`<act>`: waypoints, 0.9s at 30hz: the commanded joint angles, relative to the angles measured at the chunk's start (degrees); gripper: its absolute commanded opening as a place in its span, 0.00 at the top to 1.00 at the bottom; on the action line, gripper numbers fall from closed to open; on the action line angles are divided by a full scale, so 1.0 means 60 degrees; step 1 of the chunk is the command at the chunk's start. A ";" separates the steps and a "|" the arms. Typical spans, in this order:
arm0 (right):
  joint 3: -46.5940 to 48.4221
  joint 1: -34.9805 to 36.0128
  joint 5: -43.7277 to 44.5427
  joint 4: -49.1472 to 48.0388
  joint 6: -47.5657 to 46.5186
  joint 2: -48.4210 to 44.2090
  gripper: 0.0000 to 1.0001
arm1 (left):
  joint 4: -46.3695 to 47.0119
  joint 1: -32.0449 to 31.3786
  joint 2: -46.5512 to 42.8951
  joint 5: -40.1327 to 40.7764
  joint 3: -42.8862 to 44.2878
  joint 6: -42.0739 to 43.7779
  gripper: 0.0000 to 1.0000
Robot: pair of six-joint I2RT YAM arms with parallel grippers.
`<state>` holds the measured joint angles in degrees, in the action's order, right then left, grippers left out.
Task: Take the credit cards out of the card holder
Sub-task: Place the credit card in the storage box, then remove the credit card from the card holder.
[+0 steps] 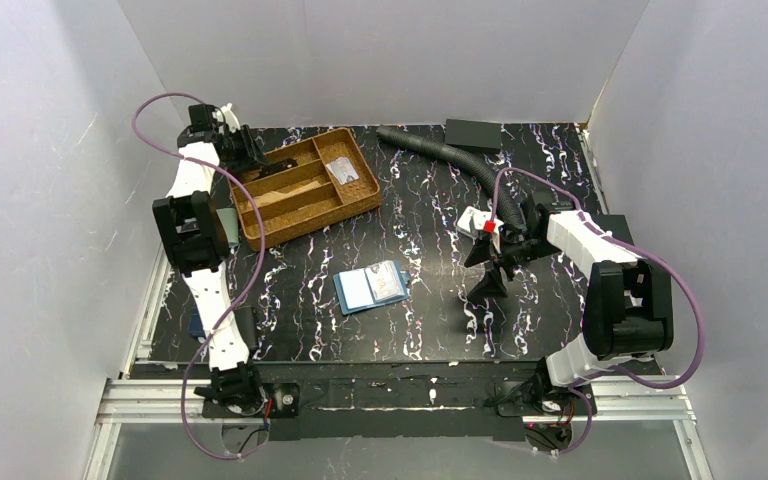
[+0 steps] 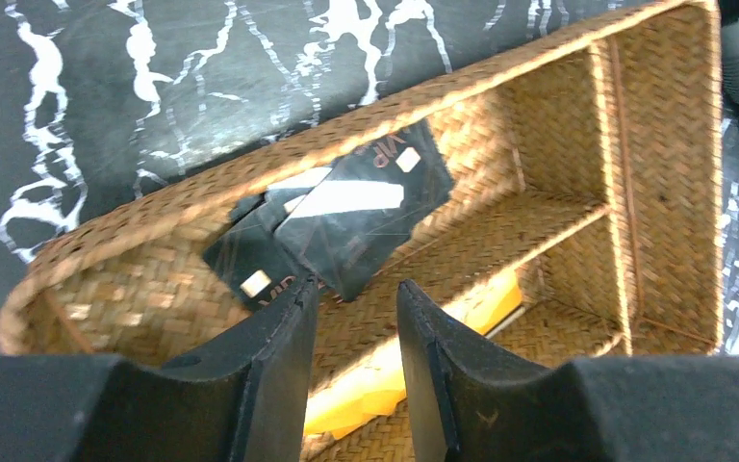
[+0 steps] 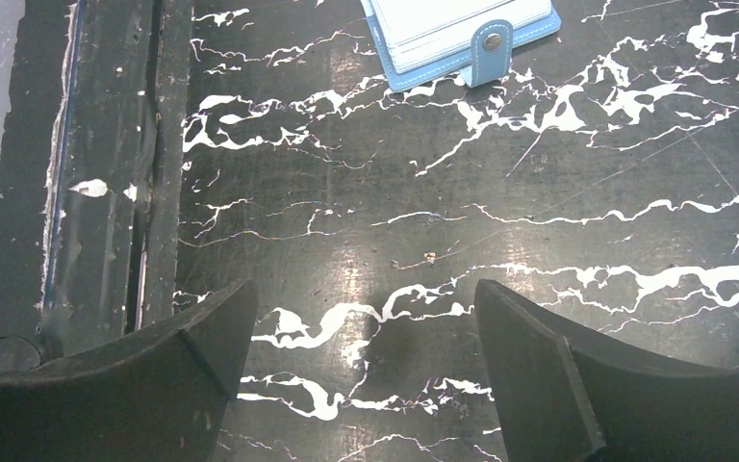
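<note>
While moving above the woven tray (image 2: 625, 144) with the left pincer (image 2: 358, 289) a little apart, gripped nothing. Had the right pincer (image 3: 366, 308) wide apart, near the open card holder (image 1: 357, 290) on the desk (image 1: 430, 320). Could shove it away, credit cards (image 1: 387, 281) still inside, thin and slippery.

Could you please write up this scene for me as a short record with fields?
card holder: lies open on the table, near the middle, cards showing inside
basket: back left, divided into compartments
dark cards: two, leaning in the basket's long compartment
pale card: flat in another basket compartment
left pincer: open, empty, over the basket near the dark cards
right pincer: open, empty, above bare table to the right of the card holder
</note>
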<state>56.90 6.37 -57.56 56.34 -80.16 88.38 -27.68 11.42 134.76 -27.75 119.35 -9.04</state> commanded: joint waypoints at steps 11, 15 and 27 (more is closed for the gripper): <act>0.0410 -0.0080 -0.0572 0.0379 -0.0212 -0.0367 0.08 | 0.1267 0.0051 -0.5655 0.2385 -0.4030 -0.0242 0.46; 0.0309 -0.0059 -0.0817 -0.0058 0.0434 -0.0615 0.08 | 0.3494 0.0167 -0.8875 0.1995 -0.7607 -0.1339 0.04; -0.0443 0.2205 0.1281 -0.6070 0.8596 -0.1478 0.15 | 0.4835 -0.0129 -1.3318 -0.3667 -1.3073 -0.5904 0.02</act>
<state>55.24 13.78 -56.64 37.01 -52.36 81.19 2.24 13.65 57.43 -36.45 47.79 -34.50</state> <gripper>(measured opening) 0.877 0.983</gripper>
